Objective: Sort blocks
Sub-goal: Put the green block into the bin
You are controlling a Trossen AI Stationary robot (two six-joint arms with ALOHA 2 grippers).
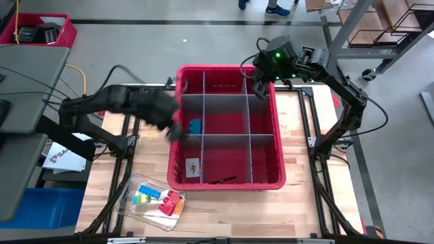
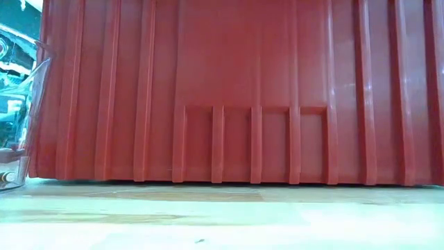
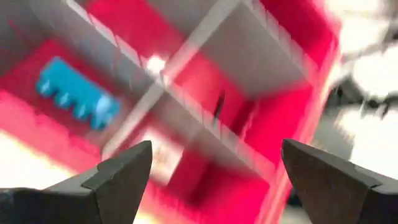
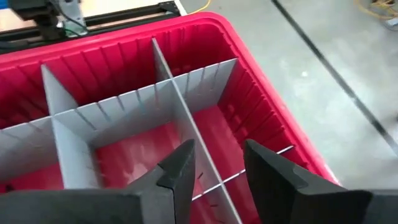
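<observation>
A blue block lies flat on the floor of the middle-left compartment of the red bin. Several more blocks, red, yellow, green, blue and orange, lie in a clear tray on the table near the bin's near left corner. My left gripper hangs open over the bin's left wall, beside the blue block, with nothing between its fingers. My right gripper hovers open and empty over the bin's far right compartment.
Grey slotted dividers split the bin into a three-by-three grid. A small card lies in the near left compartment and a thin dark object in the near middle one. In the low view the bin's wall fills the picture.
</observation>
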